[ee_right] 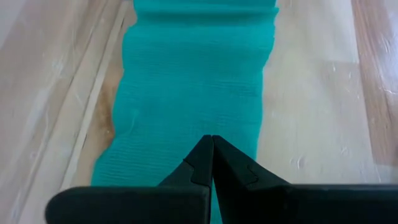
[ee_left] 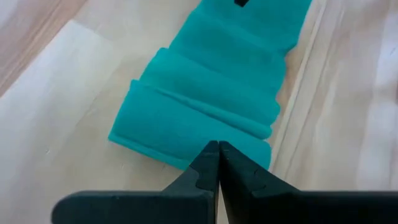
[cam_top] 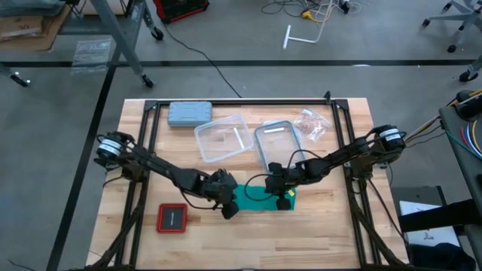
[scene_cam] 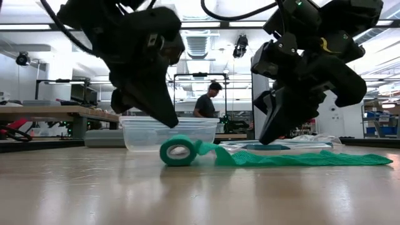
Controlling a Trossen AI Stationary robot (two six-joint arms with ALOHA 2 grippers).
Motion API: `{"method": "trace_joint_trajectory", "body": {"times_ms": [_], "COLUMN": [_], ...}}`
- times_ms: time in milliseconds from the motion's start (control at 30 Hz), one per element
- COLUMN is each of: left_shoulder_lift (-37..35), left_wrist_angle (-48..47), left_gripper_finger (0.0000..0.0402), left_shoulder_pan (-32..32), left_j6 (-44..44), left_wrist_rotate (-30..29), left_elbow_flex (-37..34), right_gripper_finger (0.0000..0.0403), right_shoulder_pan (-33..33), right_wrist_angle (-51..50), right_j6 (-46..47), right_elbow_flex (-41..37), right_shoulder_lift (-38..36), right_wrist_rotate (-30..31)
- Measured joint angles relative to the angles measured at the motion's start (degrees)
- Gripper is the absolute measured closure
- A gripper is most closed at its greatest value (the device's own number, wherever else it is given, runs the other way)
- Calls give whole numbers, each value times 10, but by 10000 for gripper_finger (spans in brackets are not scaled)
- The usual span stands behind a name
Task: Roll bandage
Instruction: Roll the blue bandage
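The teal-green bandage (cam_top: 260,200) lies on the wooden table, near its middle. Its left end is wound into a small roll (scene_cam: 178,150) that rests on its round side. The remainder runs flat toward the right as a band (scene_cam: 312,159). My left gripper (scene_cam: 170,122) is shut and points down, a little above the roll (ee_left: 186,130). My right gripper (scene_cam: 265,140) is also shut and points down, close over the flat band (ee_right: 193,81). In the low view a small gap shows under each tip.
Behind the bandage stand two clear plastic containers (cam_top: 222,139) (cam_top: 277,143), a grey-blue case (cam_top: 190,113) and a crumpled clear bag (cam_top: 311,124). A red-framed black square (cam_top: 172,217) lies at the front left. A person (scene_cam: 206,100) stands in the room beyond the table.
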Motion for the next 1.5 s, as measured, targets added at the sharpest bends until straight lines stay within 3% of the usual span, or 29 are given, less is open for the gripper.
{"method": "trace_joint_trajectory", "body": {"times_ms": [367, 633, 1500], "left_shoulder_lift": [19, 25, 25], "left_wrist_angle": [13, 17, -11], "left_gripper_finger": [399, 399, 401], "left_shoulder_pan": [0, 0, 0], "left_j6": [1, 1, -9], "left_wrist_rotate": [-10, -15, -15], "left_elbow_flex": [0, 0, 0], "right_gripper_finger": [401, 401, 401], "right_shoulder_pan": [0, 0, 0], "right_wrist_angle": [-6, -96, -196], "right_j6": [3, 29, 86], "right_elbow_flex": [0, -4, -14], "right_shoulder_lift": [0, -2, -36], "right_wrist_rotate": [0, 20, 16]}}
